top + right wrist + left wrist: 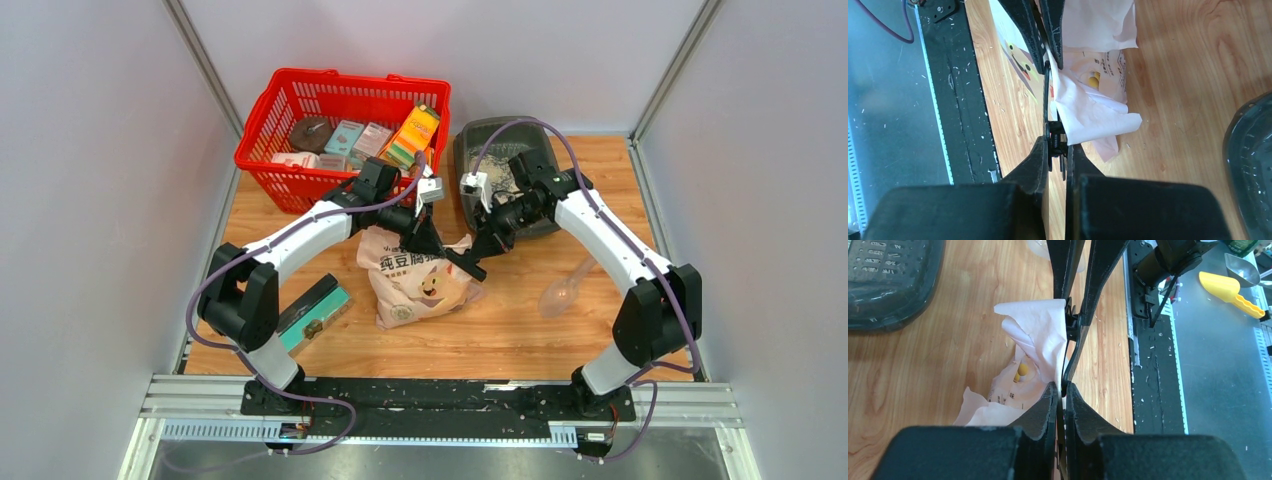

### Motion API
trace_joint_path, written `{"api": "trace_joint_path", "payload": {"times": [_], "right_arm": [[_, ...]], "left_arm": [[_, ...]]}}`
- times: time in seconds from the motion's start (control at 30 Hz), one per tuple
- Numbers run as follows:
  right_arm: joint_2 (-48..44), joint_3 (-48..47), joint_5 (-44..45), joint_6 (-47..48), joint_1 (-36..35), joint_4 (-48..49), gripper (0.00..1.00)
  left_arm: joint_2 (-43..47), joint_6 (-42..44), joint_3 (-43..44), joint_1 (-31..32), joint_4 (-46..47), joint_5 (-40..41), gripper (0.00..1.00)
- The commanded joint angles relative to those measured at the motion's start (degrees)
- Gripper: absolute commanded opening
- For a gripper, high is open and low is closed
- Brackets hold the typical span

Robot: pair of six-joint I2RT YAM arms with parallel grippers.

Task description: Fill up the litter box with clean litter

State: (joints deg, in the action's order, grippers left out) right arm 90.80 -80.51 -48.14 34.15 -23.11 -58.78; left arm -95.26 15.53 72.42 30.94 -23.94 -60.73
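Pinkish-beige litter bag with cartoon cat (pixel 415 288) stands upright mid wooden bench (pixel 520 340), crumpled top pointing toward the far side. Thin black plastic sealing clip (pixel 1073 347) sits on the bag's top edge. Left end effector (pixel 1062 390) clenched on one end of the clip, right end effector (pixel 1057 150) clenched on the other end, tips facing each other. Dark grey rectangular plastic litter box (pixel 485 135) on bench, far right, beyond the right end effector, near the bag but apart from it. Red mesh basket (pixel 300 100) beside it, far left.
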Motion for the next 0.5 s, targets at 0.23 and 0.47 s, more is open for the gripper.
{"api": "trace_joint_path", "payload": {"times": [0.23, 0.47], "right_arm": [[-4.84, -5.96, -2.4, 9.7, 3.34, -12.57, 0.0], [-6.87, -5.89, -0.64, 10.76, 3.34, -14.96, 0.0]], "left_arm": [[1.31, 1.87, 1.76, 0.53, -0.75, -1.32, 0.36], [0.87, 2.23, 1.93, 0.44, -0.49, -1.94, 0.39]]}}
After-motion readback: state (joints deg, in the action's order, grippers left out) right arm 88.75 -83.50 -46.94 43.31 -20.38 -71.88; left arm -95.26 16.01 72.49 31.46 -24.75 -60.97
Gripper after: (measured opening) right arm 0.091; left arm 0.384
